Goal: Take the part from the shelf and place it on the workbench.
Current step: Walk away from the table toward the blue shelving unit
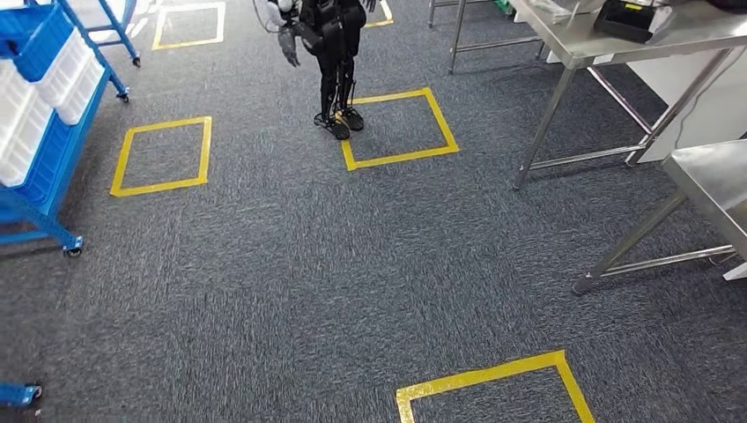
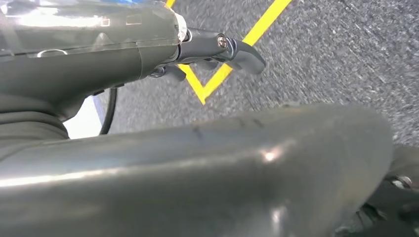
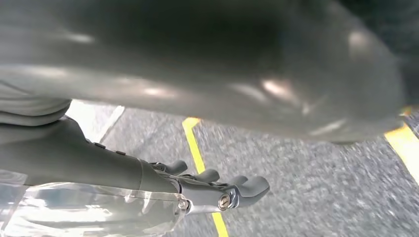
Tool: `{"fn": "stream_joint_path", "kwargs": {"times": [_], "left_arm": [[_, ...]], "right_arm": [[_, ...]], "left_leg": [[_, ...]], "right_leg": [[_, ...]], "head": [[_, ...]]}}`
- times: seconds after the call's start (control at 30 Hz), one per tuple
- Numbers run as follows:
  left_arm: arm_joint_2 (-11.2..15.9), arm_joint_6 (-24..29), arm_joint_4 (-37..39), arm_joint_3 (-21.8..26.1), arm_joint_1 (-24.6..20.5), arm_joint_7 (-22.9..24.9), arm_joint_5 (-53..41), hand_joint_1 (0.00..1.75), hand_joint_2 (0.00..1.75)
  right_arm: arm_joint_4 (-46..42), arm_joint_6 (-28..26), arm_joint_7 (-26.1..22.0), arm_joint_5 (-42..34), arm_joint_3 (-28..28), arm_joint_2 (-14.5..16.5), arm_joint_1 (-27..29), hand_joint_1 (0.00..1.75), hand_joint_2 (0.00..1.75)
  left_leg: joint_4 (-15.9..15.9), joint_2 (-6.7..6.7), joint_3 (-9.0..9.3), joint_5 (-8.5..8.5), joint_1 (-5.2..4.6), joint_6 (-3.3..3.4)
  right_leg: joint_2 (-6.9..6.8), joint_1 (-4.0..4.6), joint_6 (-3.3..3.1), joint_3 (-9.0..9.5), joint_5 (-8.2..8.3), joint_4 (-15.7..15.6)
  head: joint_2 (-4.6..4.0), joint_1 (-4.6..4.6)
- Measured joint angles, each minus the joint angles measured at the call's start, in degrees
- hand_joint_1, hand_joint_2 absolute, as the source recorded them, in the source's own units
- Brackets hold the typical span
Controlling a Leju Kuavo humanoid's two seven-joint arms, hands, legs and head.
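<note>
both hands (image 2: pixel 217 52) (image 3: pixel 217 190) bare above grey carpet (image 1: pixel 291 291) (yellow tape squares)

carpet (image 1: pixel 291 282): grey, fine speckle | floor squares (image 1: pixel 163 156): yellow tape outlines | shelf (image 1: pixel 40 115) at 9 o'clock: blue frame, white bins | tables (image 1: pixel 705 26) at 2 o'clock: silver | other robot (image 1: pixel 333 53) at 12 o'clock: black

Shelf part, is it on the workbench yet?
Not that I can see. The blue shelf is at one side and the steel workbench at the other, both out of reach. By the left hand and right hand lies something clear and shiny; whether that is the part, I cannot tell. Picking it up and setting it down are left.
</note>
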Motion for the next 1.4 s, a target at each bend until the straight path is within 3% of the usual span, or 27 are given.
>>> {"fn": "stream_joint_path", "kwargs": {"times": [0.07, 0.1, 0.13, 0.2, 0.27, 0.33, 0.37, 0.4, 0.47, 0.53, 0.6, 0.63, 0.67, 0.7, 0.77, 0.83, 0.9, 0.97, 1.03, 1.1, 1.13, 1.27, 1.37, 1.4], "left_arm": [[-0.01, 0.04, 0.0, 0.0, -0.17, 0.0, 0.04, 0.0, 0.0], [-0.01, 0.05, 0.0, 0.0, -0.11, 0.0, 0.03, 0.0, 0.0], [-0.01, 0.06, 0.0, 0.0, 0.0, 0.0, 0.02, 0.0, 0.0], [-0.01, 0.07, 0.0, 0.0, 0.12, 0.01, -0.08, 0.0, 0.0], [-0.01, 0.05, 0.0, 0.0, -0.1, 0.03, -0.32, 0.0, 0.0], [-0.02, -0.02, 0.0, -0.01, -0.33, 0.07, -0.6, 0.0, 0.0], [-0.02, -0.08, 0.0, -0.01, -0.34, 0.1, -0.72, 0.0, 0.0], [-0.02, -0.17, 0.0, -0.01, -0.3, 0.15, -0.8, 0.0, 0.0], [-0.03, -0.39, 0.0, -0.02, -0.37, 0.3, -1.03, 0.0, 0.0], [-0.07, -0.58, 0.0, -0.05, -0.65, 0.4, -1.25, 0.0, 0.0], [-0.09, -0.74, 0.0, -0.06, -0.8, 0.43, -1.3, 0.0, 0.0], [-0.09, -0.81, 0.0, -0.05, -0.8, 0.43, -1.26, 0.0, 0.0], [-0.08, -0.86, 0.0, -0.05, -0.78, 0.44, -1.18, 0.0, 0.0], [-0.08, -0.91, 0.0, -0.04, -0.78, 0.44, -1.05, 0.0, 0.0], [-0.07, -0.97, 0.0, -0.03, -0.85, 0.44, -0.78, 0.0, 0.0], [-0.04, -0.98, 0.0, -0.02, -0.93, 0.44, -0.58, 0.0, 0.0], [-0.01, -0.99, 0.0, -0.02, -0.8, 0.44, -0.5, 0.0, 0.0], [0.05, -1.01, 0.0, -0.02, -0.67, 0.44, -0.47, 0.0, 0.0], [0.08, -1.01, 0.0, -0.02, -0.85, 0.44, -0.46, 0.0, 0.0], [0.08, -1.01, 0.0, -0.02, -0.94, 0.44, -0.46, 0.0, 0.0], [0.08, -1.01, 0.0, -0.02, -0.86, 0.44, -0.46, 0.0, 0.0], [0.1, -1.01, 0.0, 0.0, -0.63, 0.44, -0.46, 0.0, 0.0], [0.1, -1.01, 0.0, 0.0, -0.64, 0.44, -0.46, 0.0, 0.0], [0.11, -1.0, 0.0, 0.0, -0.66, 0.44, -0.46, 0.0, 0.0]], "right_arm": [[0.01, 0.16, -0.03, 0.01, -0.01, 0.0, 0.16, 0.0, 0.0], [0.01, 0.26, -0.03, 0.01, -0.01, 0.0, 0.17, 0.0, 0.0], [0.02, 0.39, 0.0, 0.02, -0.01, 0.0, 0.17, 0.0, 0.0], [0.02, 0.6, 0.15, 0.02, -0.01, 0.0, 0.16, 0.0, 0.0], [0.02, 0.72, 0.34, 0.01, -0.01, 0.0, 0.21, 0.0, 0.0], [0.02, 0.75, 0.49, 0.01, -0.01, 0.0, 0.23, 0.0, 0.0], [0.02, 0.74, 0.55, 0.01, -0.01, 0.0, 0.21, 0.0, 0.0], [0.02, 0.74, 0.58, 0.02, -0.01, -0.01, 0.18, 0.0, 0.0], [0.02, 0.75, 0.63, 0.03, -0.01, -0.03, 0.26, 0.0, 0.0], [0.03, 0.78, 0.66, 0.07, -0.01, -0.06, 0.42, 0.0, 0.0], [0.03, 0.86, 0.67, 0.11, -0.02, -0.08, 0.42, 0.0, 0.0], [0.03, 0.95, 0.69, 0.15, -0.03, -0.09, 0.38, 0.0, 0.0], [0.03, 1.04, 0.74, 0.19, -0.03, -0.09, 0.33, 0.0, 0.0], [0.02, 1.18, 0.84, 0.25, -0.03, -0.09, 0.31, 0.0, 0.0], [0.07, 1.51, 1.03, 0.38, -0.03, -0.08, 0.35, 0.0, 0.0], [0.11, 1.72, 1.09, 0.55, -0.03, -0.05, 0.36, 0.0, 0.0], [0.11, 1.74, 1.09, 0.7, -0.02, 0.1, 0.18, 0.0, 0.0], [0.11, 1.74, 1.09, 0.81, -0.03, 0.32, 0.06, 0.0, 0.0], [0.11, 1.74, 1.09, 0.89, -0.03, 0.43, 0.19, 0.0, 0.0], [0.11, 1.74, 1.09, 0.92, -0.03, 0.43, 0.33, 0.0, 0.0], [0.11, 1.74, 1.09, 0.93, -0.03, 0.42, 0.35, 0.0, 0.0], [0.11, 1.74, 1.09, 0.97, -0.03, 0.42, 0.29, 0.0, 0.0], [0.11, 1.74, 1.09, 0.97, -0.03, 0.42, 0.29, 0.0, 0.0], [0.11, 1.74, 1.09, 0.98, -0.03, 0.42, 0.3, 0.0, 0.0]], "left_leg": [[7.67, 1.53, -3.72, -3.26, 0.17, -0.34], [9.86, 1.76, -4.76, -3.74, 0.28, -0.49], [9.85, 1.95, -4.68, -3.14, 0.36, -0.57], [3.38, 3.18, -1.09, 0.42, 0.37, -0.43], [-4.05, 5.81, 2.96, 2.73, -0.13, 0.19], [-6.34, 6.74, 3.99, 2.8, -0.64, 0.83], [-6.45, 6.0, 3.82, 2.94, -0.66, 1.1], [-6.68, 5.38, 3.85, 3.09, -0.56, 1.34], [-7.25, 4.13, 4.0, 3.49, -0.26, 1.94], [-7.45, 2.91, 4.02, 3.73, -0.13, 2.33], [-7.42, 1.49, 3.94, 3.8, -0.16, 2.43], [-7.38, 0.7, 3.97, 3.8, -0.16, 2.42], [-7.26, -0.14, 4.05, 3.78, -0.13, 2.35], [-7.06, -1.0, 4.11, 3.71, -0.09, 2.22], [-6.44, -2.59, 3.76, 3.55, -0.07, 1.65], [-6.08, -3.83, 3.07, 3.69, -0.02, 0.79], [-6.14, -4.68, 2.66, 3.99, 0.17, -0.03], [-4.34, -2.64, 1.72, 2.85, 0.15, -0.53], [1.92, 0.61, -1.19, -0.53, 0.09, -0.8], [9.22, 1.7, -4.57, -3.5, 0.21, -1.01], [10.64, 1.87, -5.11, -3.61, 0.25, -1.03], [3.27, 2.55, -0.87, 0.88, 0.25, -0.72], [2.6, 2.64, -0.49, 1.17, 0.24, -0.68], [1.01, 3.19, 0.4, 1.76, 0.19, -0.55]], "right_leg": [[-1.75, 0.29, -0.25, 0.01, -0.13, 0.01], [-2.59, 0.39, -0.28, 0.04, -0.21, 0.03], [-3.34, 0.44, -0.27, 0.11, -0.31, 0.05], [-4.7, 0.52, -0.08, 0.49, -0.63, 0.08], [-5.85, 0.8, 0.36, 0.89, -1.05, 0.13], [-6.87, 1.03, 0.87, 1.1, -1.33, 0.17], [-7.43, 1.05, 1.12, 1.23, -1.4, 0.13], [-7.28, 0.93, 1.44, 1.34, -1.61, 0.26], [-4.76, 0.65, 1.99, 0.55, -3.34, 2.5], [-1.64, 0.4, 2.24, -2.72, -6.99, 9.25], [-0.87, 0.32, 2.38, -6.21, -9.24, 15.97], [-0.79, 0.24, 2.46, -6.74, -8.69, 16.74], [-0.67, 0.09, 2.52, -6.11, -6.97, 15.1], [-0.25, -0.14, 2.57, -4.54, -4.51, 11.5], [2.51, -0.65, 2.55, -1.53, -1.4, 4.46], [4.4, -0.69, 2.19, -0.8, -1.07, 2.08], [3.37, -0.49, 1.4, -0.91, -0.75, 1.81], [1.91, -0.47, 0.48, -0.64, -0.44, 1.31], [0.17, -0.2, -0.16, -0.46, -0.4, 1.02], [-1.68, 0.2, -0.43, -0.46, -0.54, 1.04], [-2.52, 0.33, -0.47, -0.41, -0.62, 1.05], [-4.49, 0.57, -0.38, -0.03, -0.94, 1.07], [-4.57, 0.57, -0.37, 0.0, -0.96, 1.07], [-4.73, 0.59, -0.32, 0.09, -1.02, 1.06]], "head": [[0.0, 0.0], [0.0, 0.01], [0.0, 0.01], [0.0, 0.01], [0.0, 0.01], [0.0, 0.01], [0.0, 0.01], [0.0, 0.01], [0.0, 0.02], [0.0, 0.02], [0.0, 0.03], [0.0, 0.03], [0.0, 0.03], [0.0, 0.03], [0.0, 0.02], [0.0, 0.01], [0.0, 0.01], [0.0, -0.01], [0.0, -0.04], [0.0, -0.04], [0.0, -0.04], [0.0, -0.06], [0.0, -0.06], [0.0, -0.06]]}}
